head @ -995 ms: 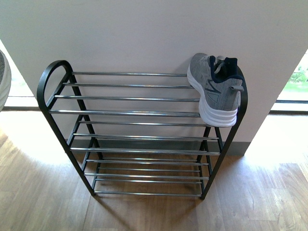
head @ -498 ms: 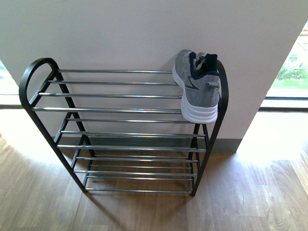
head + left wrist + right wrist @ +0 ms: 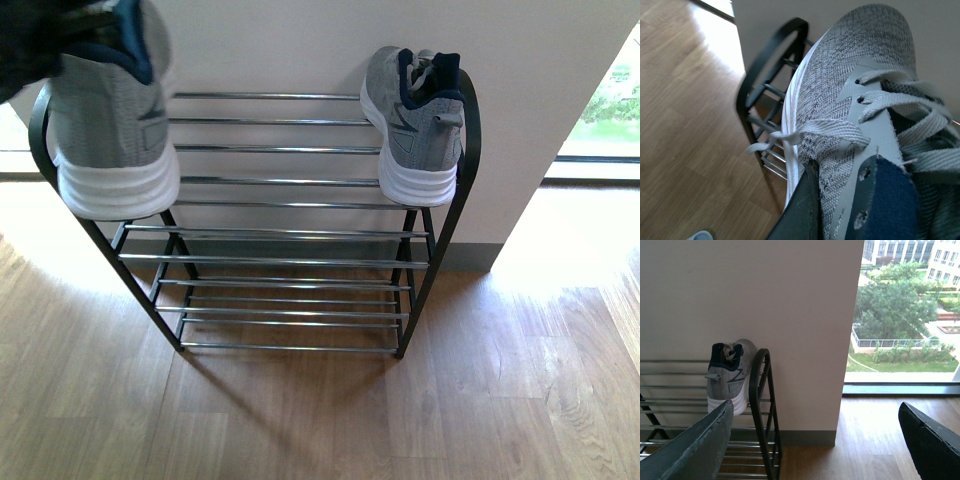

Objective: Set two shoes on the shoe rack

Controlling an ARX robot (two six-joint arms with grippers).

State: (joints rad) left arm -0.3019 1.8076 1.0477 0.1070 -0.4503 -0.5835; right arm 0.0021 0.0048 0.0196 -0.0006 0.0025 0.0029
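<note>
Since the earlier front view, a second shoe [image 3: 110, 120] has entered at upper left, and the shoe rack [image 3: 290, 205] sits higher in the picture.

1. Left claw [image 3: 837, 200]: clamped on the second shoe at the collar. One dark finger [image 3: 801, 210] presses on the outer knit side; the other finger is hidden (probably inside the navy lining).
2. Held shoe: in the air at the left arched end [image 3: 40, 120] of the rack, level with the top tier, heel toward the camera. Contact with the bars cannot be confirmed.
3. Right claw [image 3: 810, 440]: spread wide and empty, held off the right end of the rack.
4. First shoe [image 3: 415, 125]: resting on the top tier at the right end, against the right arch, heel toward the camera.

Handling: the shoe is judged light. Its knit upper is soft and will give under the fingers; the thick white sole is the stiff part. The collar or heel is the firmest hold. A loose lace end [image 3: 760, 146] hangs free and could catch on a bar. The chrome bars are smooth and gapped, so the sole should span at least two.

Markings: a dark angular side mark is visible; no brand or writing is legible.
</note>
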